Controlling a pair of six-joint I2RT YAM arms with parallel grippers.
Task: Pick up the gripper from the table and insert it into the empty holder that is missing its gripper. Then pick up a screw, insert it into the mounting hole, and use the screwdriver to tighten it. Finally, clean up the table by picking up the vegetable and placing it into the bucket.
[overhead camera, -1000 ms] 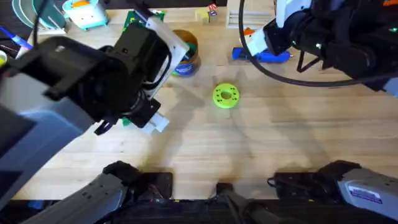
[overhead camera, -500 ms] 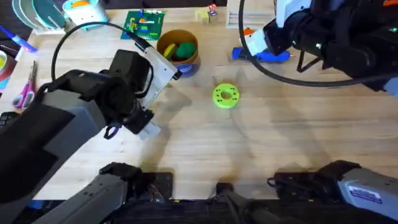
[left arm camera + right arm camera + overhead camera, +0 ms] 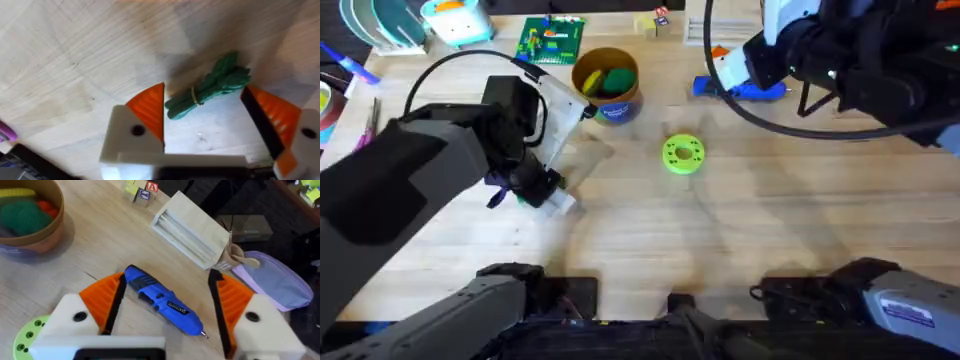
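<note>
- Overhead, the left gripper [image 3: 545, 192] hangs low over the table [image 3: 740, 230], left of the bucket [image 3: 606, 84].
- Left wrist: orange pads [image 3: 150, 110] spread wide around the dark-green vegetable [image 3: 210, 85].
- Right wrist: the right gripper [image 3: 165, 305], wide open, straddles the blue screwdriver [image 3: 162, 299].

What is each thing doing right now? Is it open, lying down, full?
Left gripper: open, fingers either side of the vegetable.
Vegetable: lying flat on the table, not gripped.
Right gripper: open, above the screwdriver.
Screwdriver: lying on its side on the table.
Bucket: upright, toys already inside.
</note>
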